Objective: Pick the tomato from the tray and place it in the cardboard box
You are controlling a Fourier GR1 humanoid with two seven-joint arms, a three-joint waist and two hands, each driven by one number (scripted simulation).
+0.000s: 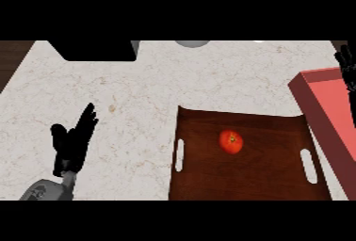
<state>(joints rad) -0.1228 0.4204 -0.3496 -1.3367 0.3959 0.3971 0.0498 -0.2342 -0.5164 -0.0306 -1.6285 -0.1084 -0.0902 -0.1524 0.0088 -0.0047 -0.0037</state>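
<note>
Low at the view's left, our left hand (71, 141) stands over the pale stone counter (125, 89), its grey forearm entering from the lower edge and its black fingers straight, pointing up and away. It holds nothing and rests well apart from the work.

Beside it to the right lies the dark wooden tray (278, 188), with slot handles cut into its left and right sides. We see the tomato (231, 142) sitting near the tray's middle, red, alone and untouched; nothing else is on the tray's floor.

Our right hand (345, 70) shows only as dark fingers at the view's far right edge, up beyond the tray's far right corner. They look extended rather than curled and grip nothing we can make out. That hand hangs by the reddish box (321, 101) that runs along the tray's right side; we take this for the cardboard box of the task, though its colour reads more salmon than brown.

By our reading, the job has not begun in any way that shows: the tomato is not yet picked, the box holds nothing visible, and neither hand is near the fruit. Reaching, grasping, lifting, carrying to the box and releasing all remain ahead.

A black object (97, 49) and a grey round shape (192, 44) sit at the counter's far edge.
</note>
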